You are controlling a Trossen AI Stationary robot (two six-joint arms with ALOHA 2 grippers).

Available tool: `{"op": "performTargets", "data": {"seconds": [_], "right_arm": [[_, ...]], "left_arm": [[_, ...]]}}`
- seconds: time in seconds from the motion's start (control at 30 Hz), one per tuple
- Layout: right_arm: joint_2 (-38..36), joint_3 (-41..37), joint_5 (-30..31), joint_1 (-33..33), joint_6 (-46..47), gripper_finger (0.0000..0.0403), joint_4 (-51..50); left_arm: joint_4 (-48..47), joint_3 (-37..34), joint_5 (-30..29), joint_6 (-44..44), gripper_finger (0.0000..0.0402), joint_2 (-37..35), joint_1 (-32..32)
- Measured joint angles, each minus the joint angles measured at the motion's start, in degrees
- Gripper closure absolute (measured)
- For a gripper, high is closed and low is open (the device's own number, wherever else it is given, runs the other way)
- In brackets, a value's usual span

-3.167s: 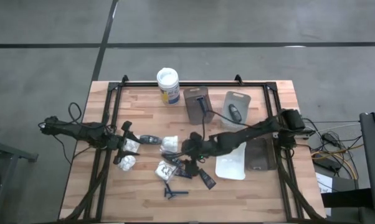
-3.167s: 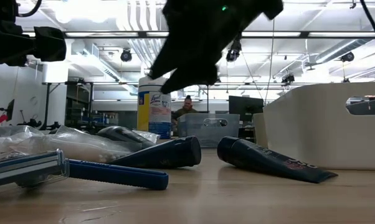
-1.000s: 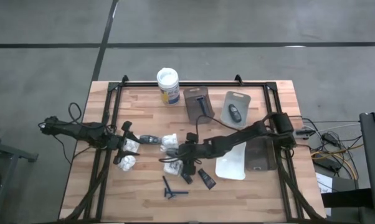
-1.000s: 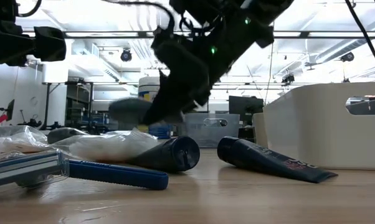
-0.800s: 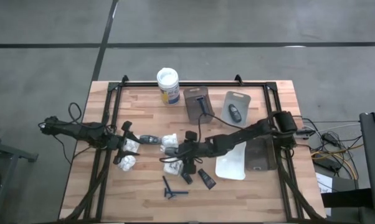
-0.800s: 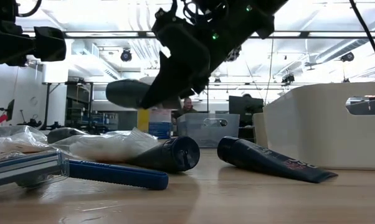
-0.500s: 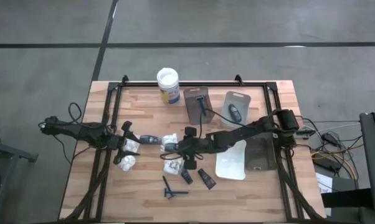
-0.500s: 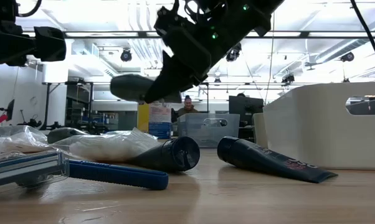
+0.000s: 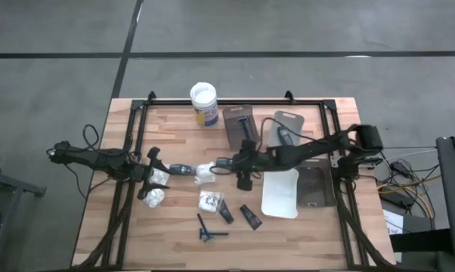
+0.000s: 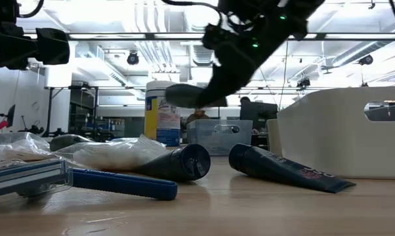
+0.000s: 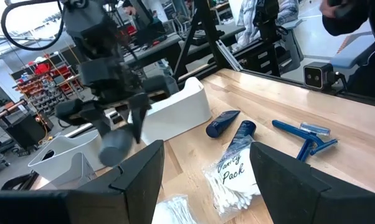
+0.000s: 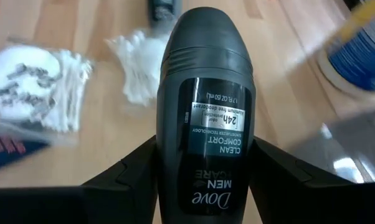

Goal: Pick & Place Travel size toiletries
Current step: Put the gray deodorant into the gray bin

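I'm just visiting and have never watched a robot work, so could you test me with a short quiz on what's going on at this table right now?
1. True or false: the right gripper holds a dark grey bottle in the air.
2. What is between the left gripper's fingers? A) a blue razor B) nothing C) a black tube
3. Fill in: the blue razor on the open table lies near the ____ edge, away from the white-lidded tub.

Key
1. True: its fingers are clamped on the bottle's sides, clear of the table.
2. B: they stand open and empty, by the white packets.
3. Front.
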Motion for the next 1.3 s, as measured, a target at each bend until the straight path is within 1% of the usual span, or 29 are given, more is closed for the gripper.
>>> {"op": "performTargets", "data": {"seconds": [0.13,0.23,0.33,0.43,0.57,0.7,0.87,1.0,1.3], "right_arm": [[-4.61,-4.72,1.59,-1.38,2.68,0.0210,-0.86],[-8.84,-7.90,1.57,-2.08,4.71,0.0204,-1.23],[-13.66,-10.21,1.70,-2.44,5.85,0.0207,-2.27],[-18.33,-12.64,4.20,-2.90,7.94,0.0214,-3.99],[-24.96,-16.31,6.04,-4.84,12.50,0.0211,-6.70],[-29.64,-20.23,8.04,-7.09,15.91,0.0209,-8.36],[-33.16,-24.43,8.86,-10.32,20.06,0.0213,-8.22],[-35.15,-26.49,8.86,-12.32,21.62,0.0206,-8.08],[-36.34,-28.64,8.84,-16.98,25.19,0.0209,-8.12]], "left_arm": [[0.00,0.00,0.00,0.00,0.0158,0.07,-0.01],[0.02,0.00,0.00,0.00,0.0158,0.17,-0.02],[0.02,0.00,-0.02,0.00,0.0158,0.29,-0.02],[0.00,0.00,-0.10,0.00,0.0158,0.36,-0.02],[0.00,0.00,-0.17,0.00,0.0158,0.45,-0.01],[0.00,0.00,-0.17,0.00,0.0158,0.48,-0.02],[0.00,0.00,-0.18,0.00,0.0158,0.49,-0.02],[0.00,0.00,-0.20,0.00,0.0158,0.48,0.00],[0.00,0.00,-0.20,0.00,0.0158,0.48,-0.01]]}}
